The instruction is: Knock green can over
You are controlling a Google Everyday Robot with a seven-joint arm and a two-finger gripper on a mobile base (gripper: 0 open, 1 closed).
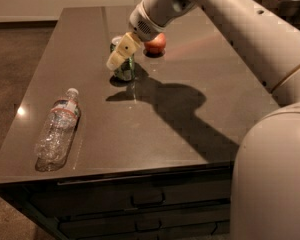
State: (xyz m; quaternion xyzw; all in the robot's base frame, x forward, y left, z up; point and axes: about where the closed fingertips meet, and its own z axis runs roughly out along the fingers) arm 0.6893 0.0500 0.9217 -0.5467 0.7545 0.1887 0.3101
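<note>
Gripper (115,60) leans at the upper side of the green can (125,72), upright beside the red apple (155,43), probably placed high to tip it; its opening I cannot tell.

The scene is dim and warm-toned. Light from the far left makes the arm (200,4) and its pincer (114,61), which hangs against the green can (126,72), cast a broad dark shadow rightward across the glossy tabletop (215,84). A small bright glint shows left of the bottle (57,134).
</note>
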